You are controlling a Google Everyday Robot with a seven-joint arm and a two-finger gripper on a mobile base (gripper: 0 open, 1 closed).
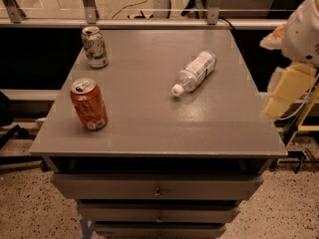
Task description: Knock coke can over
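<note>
In the camera view, my gripper (pixel 288 90) hangs just off the right edge of the grey table (pixel 164 128), well above its top. It is open, and it holds nothing I can see. The coke can (pixel 88 104) stands upright near the table's front left corner, well apart from my gripper. A green-and-white can (pixel 94 47) stands upright at the table's back left corner. A clear plastic bottle (pixel 195 72) lies on its side toward the table's back right, white cap pointing at the table's middle. Drawers (pixel 157 187) sit under the table's top.
</note>
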